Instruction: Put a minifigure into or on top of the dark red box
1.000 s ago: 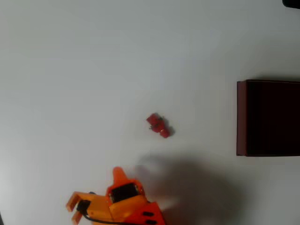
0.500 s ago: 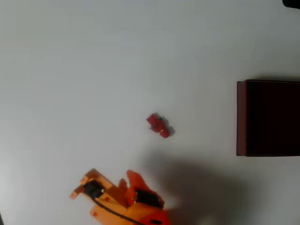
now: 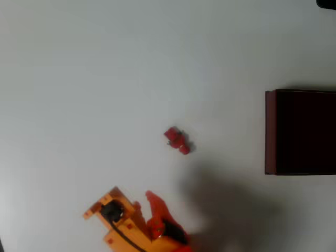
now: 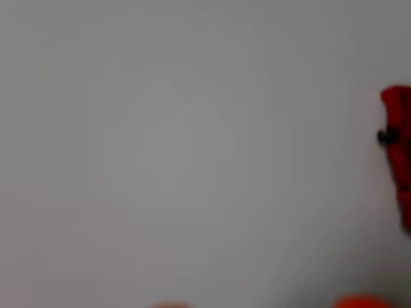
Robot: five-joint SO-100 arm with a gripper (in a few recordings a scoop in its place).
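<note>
Minifigure (image 3: 177,140): tiny, bright red, lumpy, lying flat on white table near centre of overhead view, long axis slanting upper left to lower right, rounded end at lower right. In wrist view, blurred red shape (image 4: 399,151) with small dark spot, cut by right edge.

Dark red box (image 3: 270,131): thin maroon walls, near-black inside, open top, cut by right edge of overhead view. Well apart from minifigure, to its right.

The dark red box (image 3: 274,131) is cut by the right edge in the overhead view. In the blurred wrist view, the minifigure (image 4: 399,154) is cut by the right edge. The gripper (image 3: 128,202) is partly cut at the bottom edge.
</note>
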